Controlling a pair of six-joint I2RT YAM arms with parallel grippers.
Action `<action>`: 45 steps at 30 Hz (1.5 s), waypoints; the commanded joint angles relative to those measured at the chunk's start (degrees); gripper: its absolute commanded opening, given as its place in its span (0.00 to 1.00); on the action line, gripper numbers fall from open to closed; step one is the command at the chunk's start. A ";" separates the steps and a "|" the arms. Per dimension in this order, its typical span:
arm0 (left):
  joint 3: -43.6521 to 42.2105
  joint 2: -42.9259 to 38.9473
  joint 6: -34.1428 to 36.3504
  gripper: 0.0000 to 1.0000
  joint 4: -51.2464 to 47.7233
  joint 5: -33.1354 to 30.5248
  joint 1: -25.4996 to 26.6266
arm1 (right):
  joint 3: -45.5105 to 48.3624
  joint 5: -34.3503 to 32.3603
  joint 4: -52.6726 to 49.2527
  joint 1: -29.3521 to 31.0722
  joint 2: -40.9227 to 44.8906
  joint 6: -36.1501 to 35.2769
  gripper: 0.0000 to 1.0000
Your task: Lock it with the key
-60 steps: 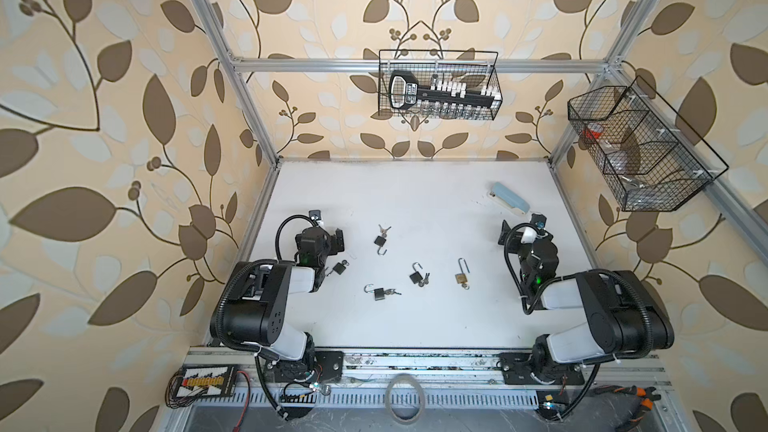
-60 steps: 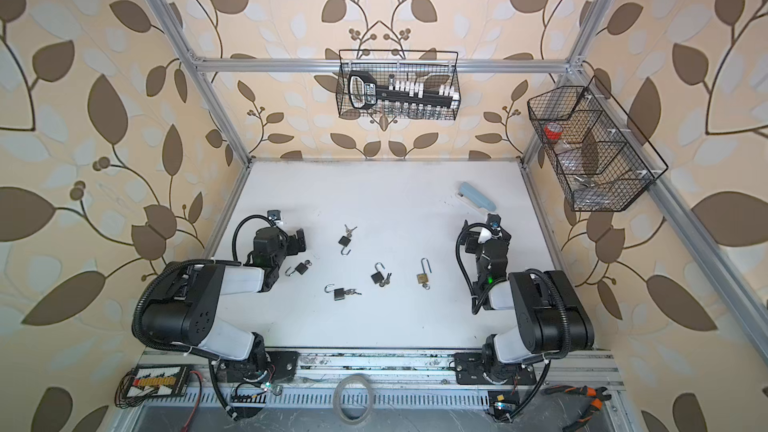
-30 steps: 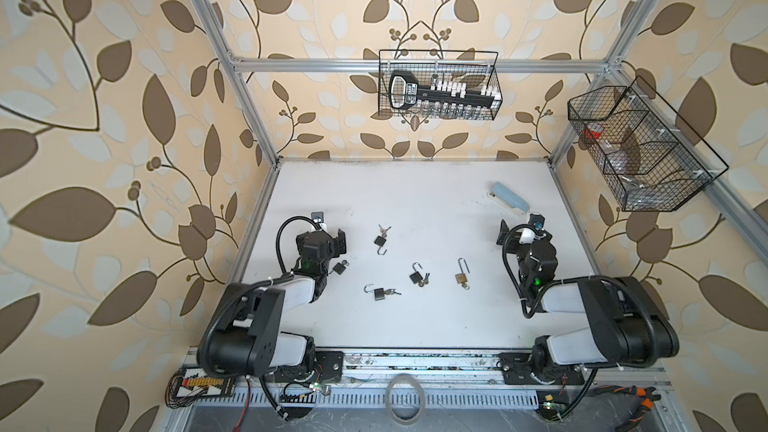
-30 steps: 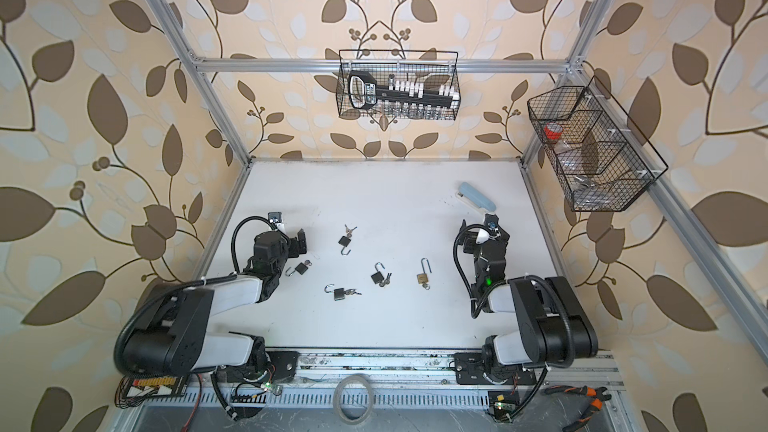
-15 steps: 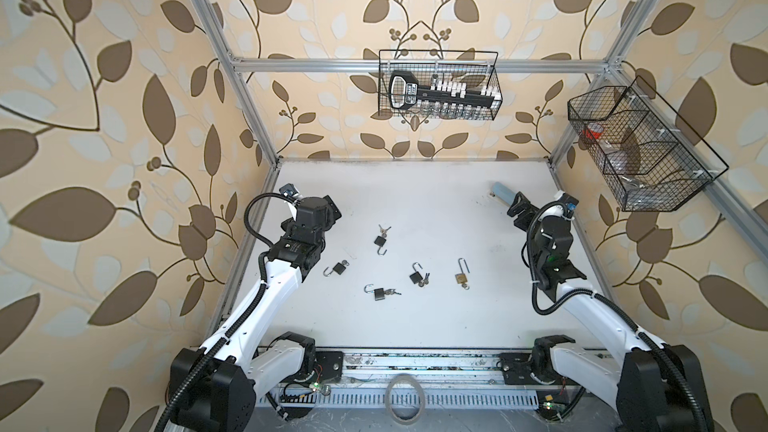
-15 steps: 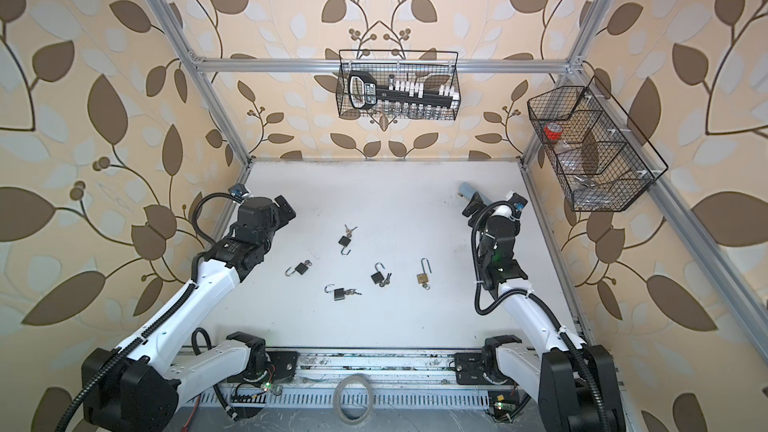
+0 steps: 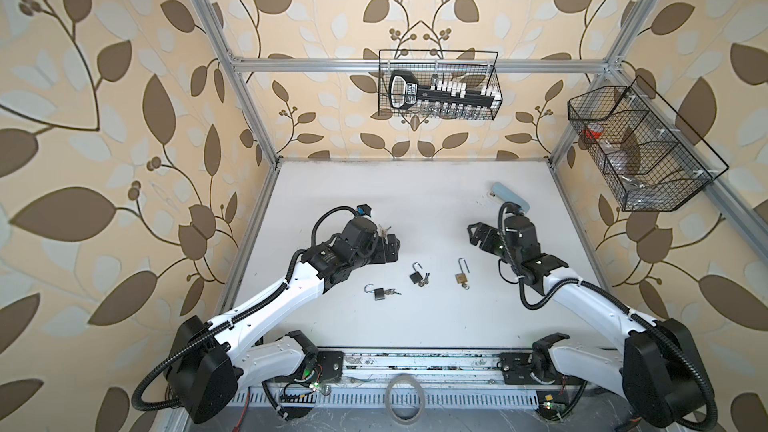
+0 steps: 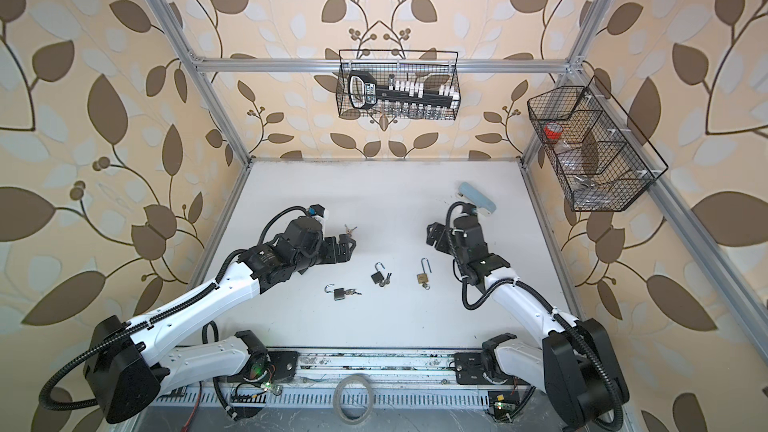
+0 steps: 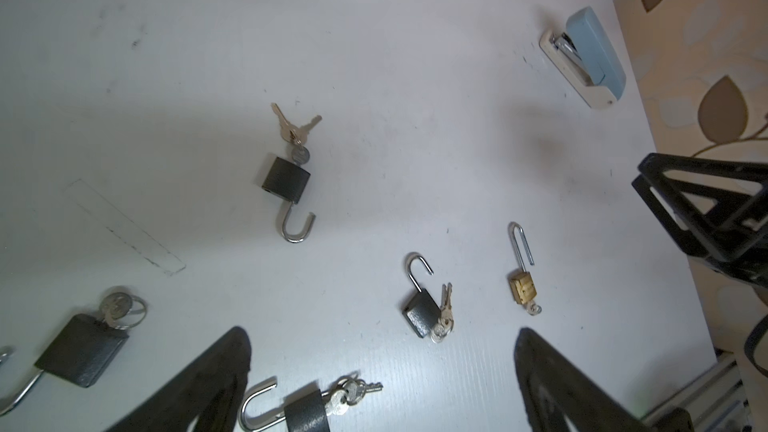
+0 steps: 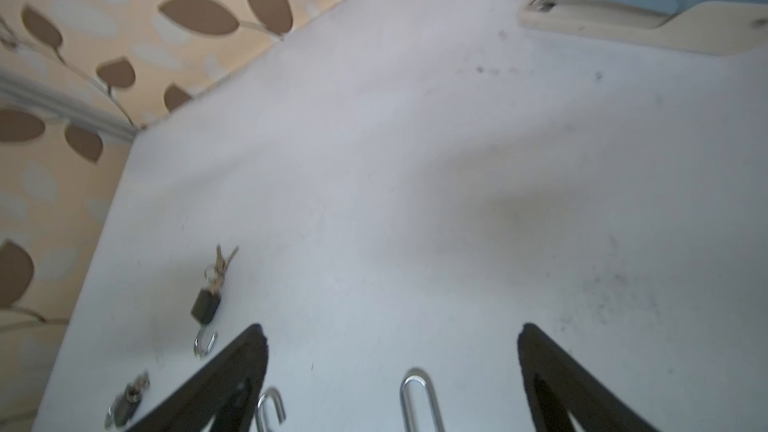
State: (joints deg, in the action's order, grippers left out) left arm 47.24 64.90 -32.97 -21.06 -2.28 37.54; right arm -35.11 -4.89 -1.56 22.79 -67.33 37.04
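Several open padlocks lie on the white table (image 7: 374,184), each with a key bunch at its base. In the left wrist view they are a dark padlock (image 9: 286,180), a second dark padlock (image 9: 422,313), a brass padlock (image 9: 523,288) with a long shackle, and two dark padlocks near the edges (image 9: 81,349) (image 9: 305,409). My left gripper (image 7: 392,249) (image 9: 382,351) hangs open above them, holding nothing. My right gripper (image 7: 478,234) (image 10: 390,338) is open and empty, right of the brass padlock (image 7: 460,278), whose shackle (image 10: 417,396) shows between its fingers.
A blue and white stapler (image 7: 509,197) lies at the back right, just behind the right arm. A wire basket (image 7: 438,85) hangs on the back wall and another (image 7: 640,151) on the right wall. Aluminium frame posts edge the table.
Both arms have unfolded from near the front rail. The left gripper has swung right over the padlocks. The right gripper has come from beside the stapler towards the middle.
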 commanded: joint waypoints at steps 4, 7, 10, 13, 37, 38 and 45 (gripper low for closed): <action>2.82 1.18 1.40 0.99 2.94 6.39 1.03 | -2.07 -9.45 -19.32 13.27 -2.80 1.45 0.74; 4.22 2.80 0.57 0.99 3.44 7.53 0.97 | -1.64 -11.53 -23.06 16.74 -4.30 1.89 0.71; 4.78 3.04 -0.70 0.99 4.07 7.68 0.91 | 0.29 -7.51 -20.94 16.76 -4.50 0.14 0.68; 5.55 3.12 -1.08 0.99 2.78 6.56 0.90 | 1.24 -5.53 -18.71 16.76 -4.65 -1.08 0.66; 4.61 1.34 -0.15 0.99 0.85 2.74 0.78 | -2.66 -11.66 -16.45 20.03 -14.96 -4.05 0.50; 4.67 1.43 -0.19 0.99 0.83 2.94 0.79 | -2.65 -11.91 -16.61 20.07 -15.27 -3.76 0.49; 4.26 1.37 -0.19 0.99 0.80 2.75 0.78 | -2.66 -12.19 -16.11 20.10 -15.83 -3.33 0.47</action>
State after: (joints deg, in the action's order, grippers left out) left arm 50.70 67.02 -33.61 -19.55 1.32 38.28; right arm -36.64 -15.70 -17.74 42.70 -82.61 32.86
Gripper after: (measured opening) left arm 0.989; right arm 0.475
